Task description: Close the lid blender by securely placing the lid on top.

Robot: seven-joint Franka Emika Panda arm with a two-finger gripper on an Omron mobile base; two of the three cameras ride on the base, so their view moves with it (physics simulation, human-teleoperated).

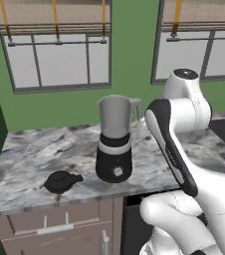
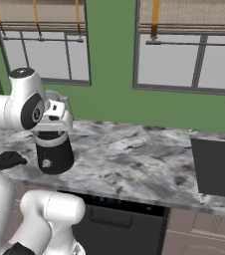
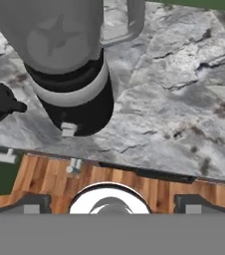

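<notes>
both base views looked forward and down over the counter from behind the arm, sharing the blender and lid; the hand view looked steeply down, close above them.

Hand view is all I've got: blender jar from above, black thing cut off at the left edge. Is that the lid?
Observer: Yes, the lid lies flat on the counter, left of the blender, apart from it.
Operator: Jar mouth free?
Observer: Yes, the jar stands open, nothing on top.
Operator: Gripper holding anything?
Observer: No, the gripper is open and empty, above the counter's front edge.
</notes>
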